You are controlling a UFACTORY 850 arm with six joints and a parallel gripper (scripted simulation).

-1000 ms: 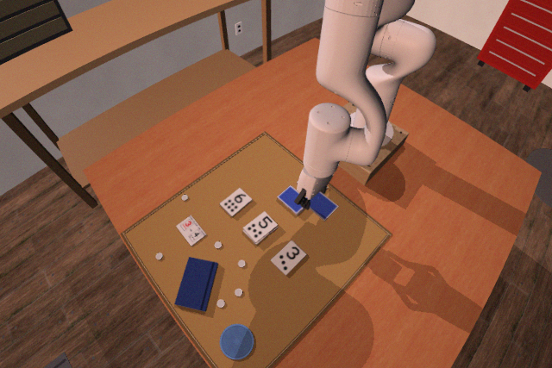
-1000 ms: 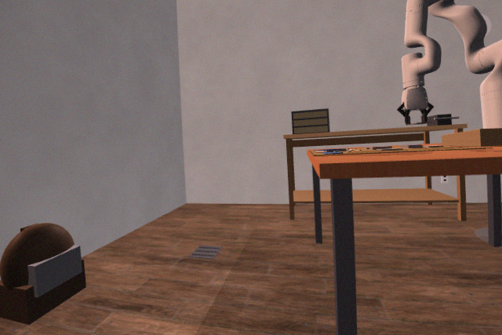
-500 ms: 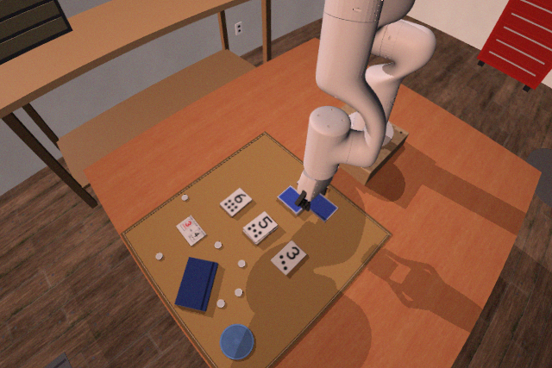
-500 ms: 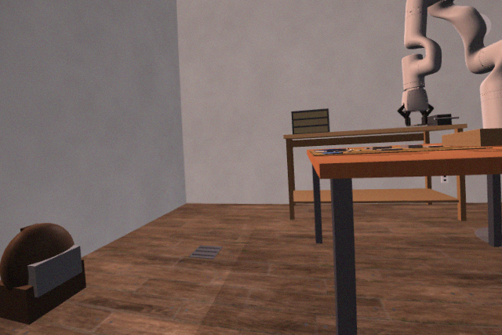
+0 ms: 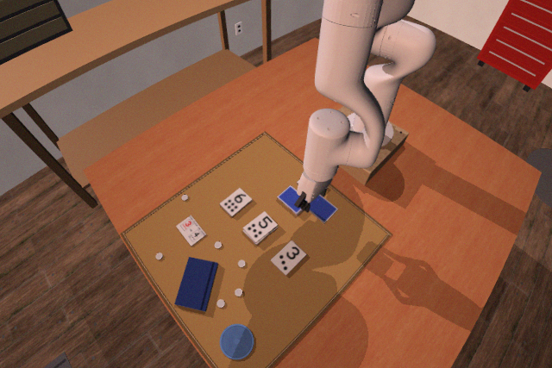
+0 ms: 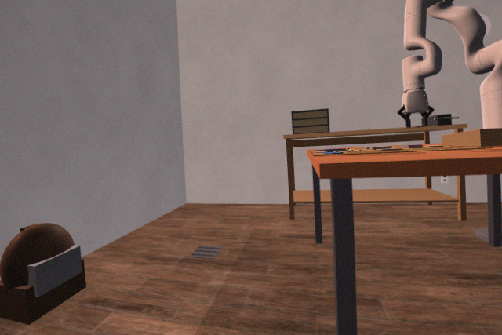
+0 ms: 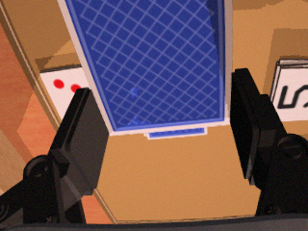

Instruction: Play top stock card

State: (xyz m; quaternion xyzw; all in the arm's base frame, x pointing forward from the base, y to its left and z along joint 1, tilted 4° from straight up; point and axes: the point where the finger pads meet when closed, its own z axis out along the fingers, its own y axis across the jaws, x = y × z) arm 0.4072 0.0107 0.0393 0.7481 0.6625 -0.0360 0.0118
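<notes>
My gripper (image 5: 304,202) hangs over the far right part of the brown card cloth (image 5: 254,248). It is shut on the edges of a blue-backed card (image 5: 323,209), held face down well above the cloth. In the wrist view the card (image 7: 144,45) spans the gap between my fingers. The face-down stock (image 5: 287,197) lies beneath the held card. A white card with red pips (image 7: 61,85) peeks out under the held card. Three face-up piles show a black 6 (image 5: 235,202), a black 5 (image 5: 260,227) and a black 3 (image 5: 288,257).
A small card with red marks (image 5: 191,230) lies at the cloth's left. A dark blue notebook (image 5: 196,283), a blue disc (image 5: 236,341) and several white chips, one (image 5: 217,244) by the black 5, sit toward the near side. The arm's wooden base block (image 5: 383,150) stands behind the cloth.
</notes>
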